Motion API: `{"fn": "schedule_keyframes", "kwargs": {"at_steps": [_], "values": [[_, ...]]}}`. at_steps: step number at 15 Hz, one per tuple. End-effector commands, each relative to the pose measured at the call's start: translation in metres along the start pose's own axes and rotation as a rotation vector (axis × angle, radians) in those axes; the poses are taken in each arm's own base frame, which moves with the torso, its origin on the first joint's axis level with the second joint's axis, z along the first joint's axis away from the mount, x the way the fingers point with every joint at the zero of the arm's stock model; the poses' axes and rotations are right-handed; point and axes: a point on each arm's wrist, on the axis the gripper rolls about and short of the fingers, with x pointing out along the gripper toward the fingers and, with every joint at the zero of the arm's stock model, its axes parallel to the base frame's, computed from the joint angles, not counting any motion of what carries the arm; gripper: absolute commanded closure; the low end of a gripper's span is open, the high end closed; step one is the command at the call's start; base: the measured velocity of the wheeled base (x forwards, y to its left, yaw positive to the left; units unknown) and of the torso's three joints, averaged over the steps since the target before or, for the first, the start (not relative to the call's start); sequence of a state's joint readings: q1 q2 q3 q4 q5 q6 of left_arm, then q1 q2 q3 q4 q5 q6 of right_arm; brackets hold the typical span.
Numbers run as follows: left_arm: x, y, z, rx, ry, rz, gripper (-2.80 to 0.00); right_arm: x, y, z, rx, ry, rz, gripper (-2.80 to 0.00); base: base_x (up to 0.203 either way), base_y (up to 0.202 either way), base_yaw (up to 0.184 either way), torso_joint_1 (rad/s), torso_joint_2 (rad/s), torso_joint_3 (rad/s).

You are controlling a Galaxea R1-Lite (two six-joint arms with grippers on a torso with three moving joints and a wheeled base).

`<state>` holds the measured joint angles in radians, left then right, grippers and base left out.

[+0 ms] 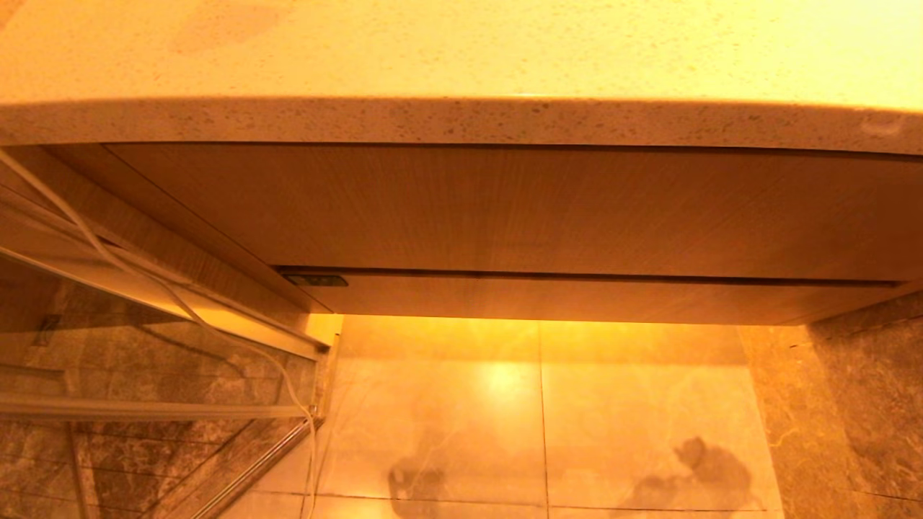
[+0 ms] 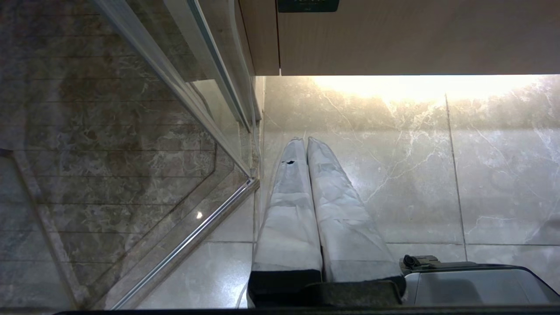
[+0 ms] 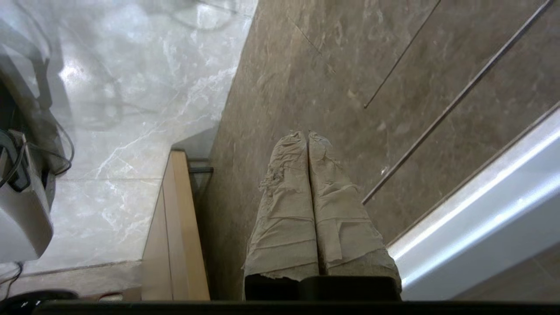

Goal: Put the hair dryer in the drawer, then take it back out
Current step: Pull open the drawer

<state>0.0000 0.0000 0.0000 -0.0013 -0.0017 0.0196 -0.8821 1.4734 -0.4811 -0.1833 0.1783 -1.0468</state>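
The drawer [image 1: 577,299] is the low wood-grain front under the taller wood panel [image 1: 505,209], pushed in flush, with a small dark label [image 1: 317,280] at its left corner. The hair dryer is out of view. Neither arm shows in the head view. My left gripper [image 2: 306,140] is shut and empty, hanging over the pale floor tiles just short of the drawer front [image 2: 415,39] and its label [image 2: 308,5]. My right gripper [image 3: 307,133] is also shut with nothing in it, pointing at a brown marble wall [image 3: 332,65] beside the wooden cabinet's end [image 3: 175,227].
A speckled stone countertop [image 1: 461,119] overhangs the cabinet. A glass shower door with a metal frame [image 1: 159,303] stands at the left, and a thin white cable [image 1: 180,303] runs down in front of it. Brown marble wall [image 1: 851,404] closes the right side. Glossy floor tiles [image 1: 541,418] lie below.
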Motion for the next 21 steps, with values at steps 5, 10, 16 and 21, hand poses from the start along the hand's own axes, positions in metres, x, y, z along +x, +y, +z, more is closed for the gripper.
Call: {"fn": "schedule_keyframes", "kwargs": {"at_steps": [5,10,16,21], "values": [[0.000,0.000,0.000,0.000,0.001,0.000,0.00,0.036,-0.016,0.008,-0.059,-0.123,-0.043,0.00,0.000,0.000,0.000,0.000,0.00,0.000],[0.000,0.000,0.000,0.000,0.001,0.000,0.00,0.066,-0.031,0.013,-0.089,-0.196,-0.091,0.00,0.000,0.000,0.000,0.000,0.00,0.000],[0.000,0.000,0.000,0.000,0.001,0.000,0.00,0.088,-0.033,0.014,-0.099,-0.220,-0.065,0.00,0.000,0.000,0.000,0.000,0.00,0.000],[0.000,0.000,0.000,0.000,0.001,0.000,0.00,0.097,-0.034,0.013,-0.091,-0.204,-0.047,0.00,0.000,0.000,0.000,0.000,0.00,0.000]]}}
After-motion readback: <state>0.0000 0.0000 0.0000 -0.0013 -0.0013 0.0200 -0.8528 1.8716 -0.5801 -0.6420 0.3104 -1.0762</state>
